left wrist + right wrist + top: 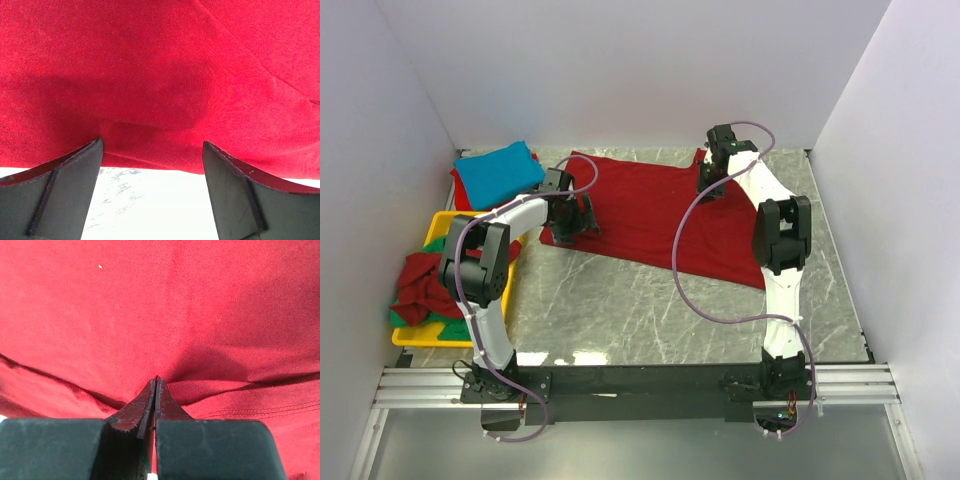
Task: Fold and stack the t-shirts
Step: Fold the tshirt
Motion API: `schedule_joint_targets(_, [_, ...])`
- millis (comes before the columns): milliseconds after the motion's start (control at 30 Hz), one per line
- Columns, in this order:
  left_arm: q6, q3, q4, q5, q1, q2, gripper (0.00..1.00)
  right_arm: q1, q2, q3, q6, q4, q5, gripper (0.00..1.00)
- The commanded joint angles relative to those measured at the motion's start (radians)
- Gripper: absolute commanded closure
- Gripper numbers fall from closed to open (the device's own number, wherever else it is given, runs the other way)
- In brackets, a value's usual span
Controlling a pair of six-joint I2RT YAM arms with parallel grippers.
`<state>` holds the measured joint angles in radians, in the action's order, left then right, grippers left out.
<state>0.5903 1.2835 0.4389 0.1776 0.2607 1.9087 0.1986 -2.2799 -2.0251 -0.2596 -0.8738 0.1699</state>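
A dark red t-shirt point(655, 210) lies spread flat on the marble table. My left gripper point(575, 222) is open at the shirt's near left edge; in the left wrist view its gripper point(152, 150) straddles the red hem point(160, 100), nothing between the jaws. My right gripper point(712, 182) is at the shirt's far right edge, shut on a pinch of the red cloth point(156, 382). A folded turquoise blue t-shirt point(500, 172) lies at the far left. Another dark red shirt point(425, 280) and a green one point(445, 325) lie crumpled in the yellow tray.
The yellow tray point(442, 225) stands at the table's left edge. White walls close in the left, back and right. Bare marble table point(640, 310) lies between the shirt and the arm bases.
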Motion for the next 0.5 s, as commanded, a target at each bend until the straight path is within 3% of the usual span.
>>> schedule_joint_targets(0, [-0.01,0.017,0.015,-0.018,0.005,0.015,0.13,0.009,0.04,0.0,0.011,0.051,0.011,0.98])
schedule_joint_targets(367, [-0.012,0.019,0.023,-0.023,0.005,0.019,0.13,0.019,0.069,0.025,0.008,0.065,0.016,0.96])
schedule_joint_targets(467, [-0.011,0.026,0.032,-0.033,0.005,0.016,0.12,0.024,0.062,0.014,0.01,0.052,0.011,0.9])
